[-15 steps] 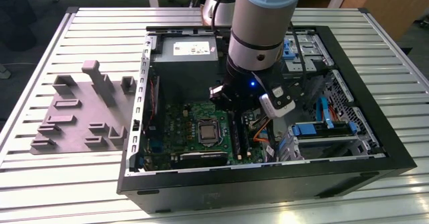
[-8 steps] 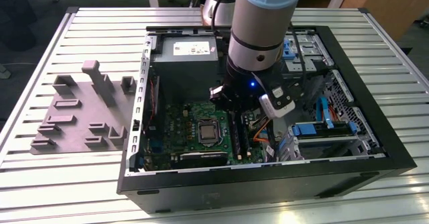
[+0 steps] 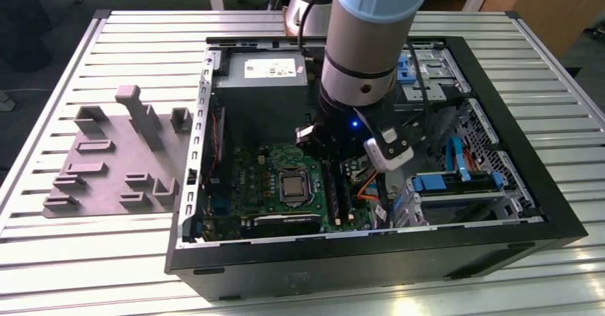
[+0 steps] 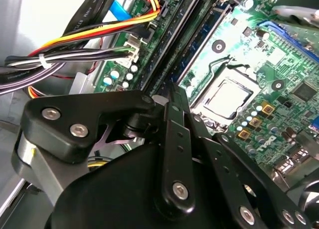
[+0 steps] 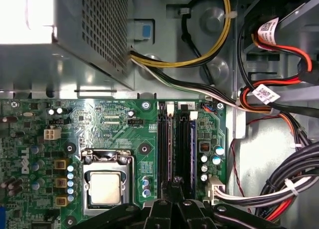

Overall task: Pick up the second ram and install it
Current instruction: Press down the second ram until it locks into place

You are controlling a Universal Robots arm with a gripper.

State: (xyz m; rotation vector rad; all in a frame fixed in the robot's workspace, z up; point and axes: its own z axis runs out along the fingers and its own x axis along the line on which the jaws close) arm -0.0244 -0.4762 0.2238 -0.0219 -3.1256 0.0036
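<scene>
My gripper (image 5: 174,185) hangs inside the open computer case (image 3: 378,256), its tips drawn together over the two long memory slots (image 5: 166,144) beside the processor (image 5: 105,187). In the slot farther from the processor stands a thin dark stick with bluish chips, which I take for the second ram (image 5: 184,144). It runs up to the white latches. In the second wrist view the gripper (image 4: 172,88) points straight at that same ram (image 4: 199,45). I cannot tell whether the tips touch it. In the exterior view the gripper (image 3: 329,161) sits above the slots (image 3: 333,192).
Bundled cables (image 5: 269,94) crowd the side of the slots away from the processor, and the power supply box (image 3: 260,75) fills the case's far end. A drive cage (image 3: 454,188) is on the exterior view's right. A grey blocky fixture (image 3: 104,160) lies outside the case on the slatted table.
</scene>
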